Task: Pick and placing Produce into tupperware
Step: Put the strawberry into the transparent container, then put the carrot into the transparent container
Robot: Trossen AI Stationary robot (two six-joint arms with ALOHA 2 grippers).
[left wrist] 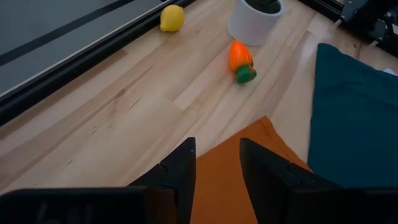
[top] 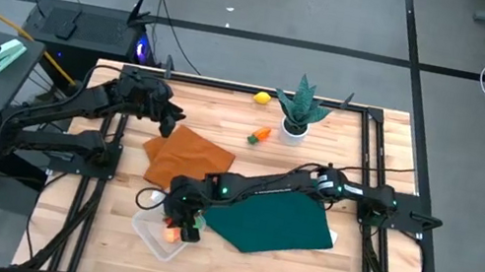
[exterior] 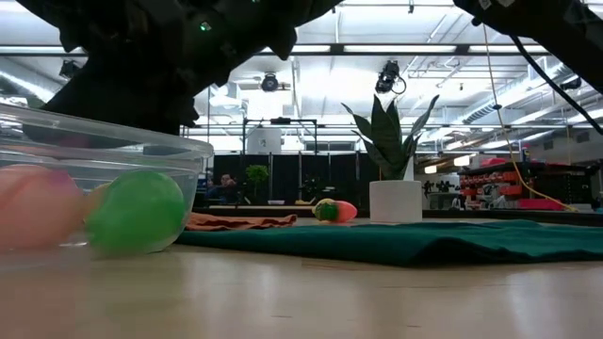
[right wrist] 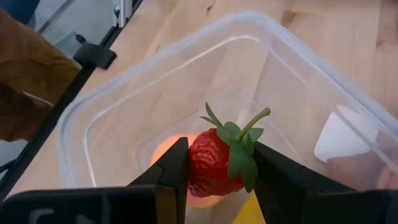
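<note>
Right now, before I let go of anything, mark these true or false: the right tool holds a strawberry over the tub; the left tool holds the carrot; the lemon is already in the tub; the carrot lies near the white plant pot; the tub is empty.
1. The right tool holds a strawberry over the tub. True.
2. The left tool holds the carrot. False: it holds nothing and hangs over the orange cloth.
3. The lemon is in the tub. False: it lies at the table's far edge.
4. The carrot lies near the white plant pot. True.
5. The tub is empty. False: a green ball and other pieces lie inside.
</note>
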